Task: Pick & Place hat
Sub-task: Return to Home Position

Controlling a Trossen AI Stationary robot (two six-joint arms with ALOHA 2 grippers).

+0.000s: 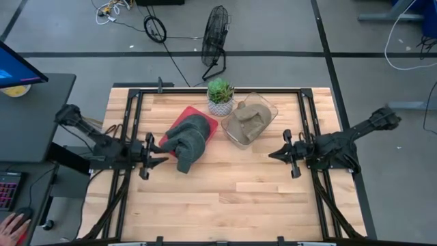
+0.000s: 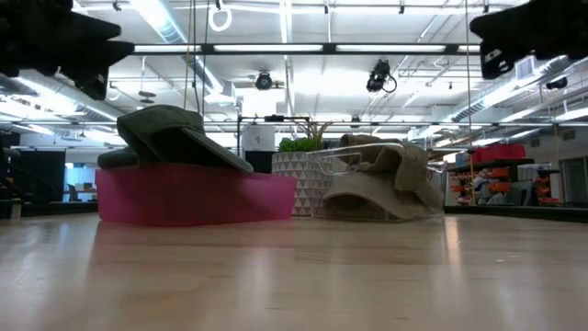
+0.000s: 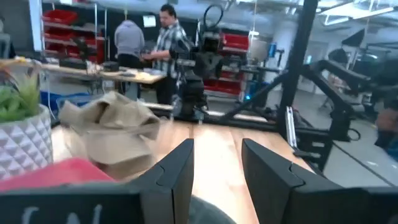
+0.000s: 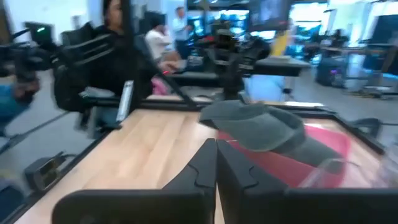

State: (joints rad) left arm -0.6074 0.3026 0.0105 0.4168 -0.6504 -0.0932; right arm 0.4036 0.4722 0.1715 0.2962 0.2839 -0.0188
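left gripper: left gripper (image 1: 164, 154) raised over the left half of the light wood table (image 1: 225, 205), pointing toward the centre; tips just beside the dark green caps, contact cannot be told
left fingers: spread apart, holding nothing; left wrist view shows a clear gap between the two dark fingers (image 3: 177, 174)
right gripper: right gripper (image 1: 272, 154) over the right half of the table, pointing toward the centre, well apart from both bins
right fingers: pressed together with nothing between them; right wrist view shows the dark fingers (image 4: 205, 165) meeting in a thin seam
brown caps: tan-brown fabric caps (image 1: 246, 124) heaped inside the clear plastic bin (image 1: 268, 104) at the back of the table, right of centre; in the low view the pile (image 2: 386, 175) rises above the bin wall
green caps: dark green fabric caps (image 1: 191, 140) stacked in and over the red plastic bin (image 1: 179, 123), left of the clear bin; the stack spills past the bin's front edge toward the left gripper
plant: small green succulent (image 1: 220, 89) in a white patterned pot (image 1: 220, 107), at the back edge between the two bins, near both
floor: black round fan (image 1: 216, 31) stands beyond the table's far edge
room: people (image 3: 168, 43) stand at benches far behind the table
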